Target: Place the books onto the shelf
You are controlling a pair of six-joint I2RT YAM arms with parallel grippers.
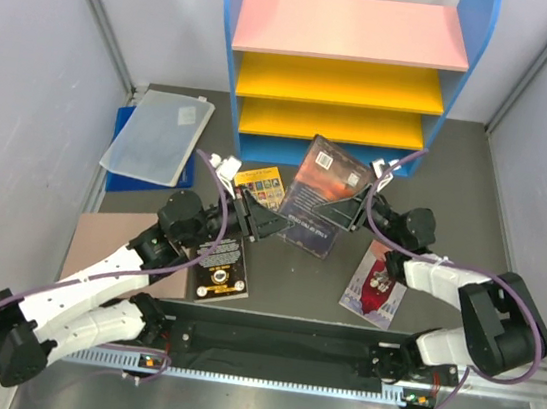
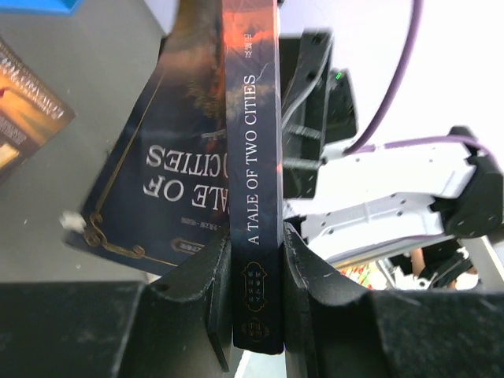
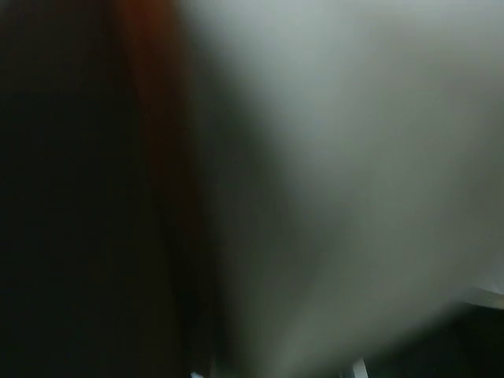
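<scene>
Left hand (image 2: 256, 272) clamped on dark orange-glow book (image 2: 252, 142) | spine: A TALE OF TWO CITIES

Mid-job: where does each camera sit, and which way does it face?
Top external: above, behind the bases, looking down at the shelf; left arm and right arm show.
Left wrist: on the left arm, facing along its tool, clamped on the dark book.
Right wrist: only blur; no fingers discernible.
Shared: first two show that book.
</scene>
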